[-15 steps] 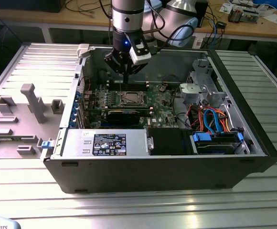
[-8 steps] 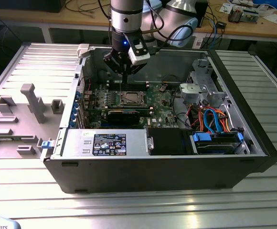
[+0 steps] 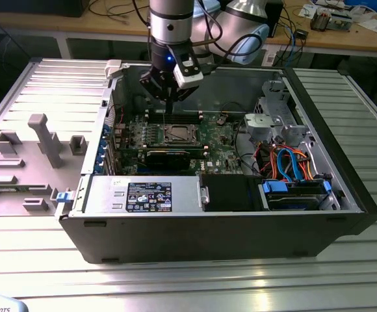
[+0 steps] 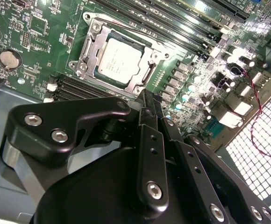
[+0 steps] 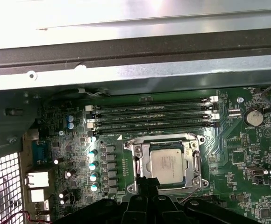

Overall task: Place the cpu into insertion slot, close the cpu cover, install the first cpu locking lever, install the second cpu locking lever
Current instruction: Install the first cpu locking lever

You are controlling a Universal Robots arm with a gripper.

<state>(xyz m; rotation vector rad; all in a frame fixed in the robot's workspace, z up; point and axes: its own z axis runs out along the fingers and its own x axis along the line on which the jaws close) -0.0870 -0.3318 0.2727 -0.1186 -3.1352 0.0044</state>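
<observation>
The cpu [image 5: 167,163] is seated under the cover [image 5: 138,161]; the gripper [image 5: 147,182], closed on nothing, is held just beside it.

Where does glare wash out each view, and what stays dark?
First wrist view: the case wall is blown out white, while the cpu is evenly lit. Second wrist view: glare streaks the memory slots; the gripper is a dark mass. Exterior view: even light, the case front shadowed.
</observation>
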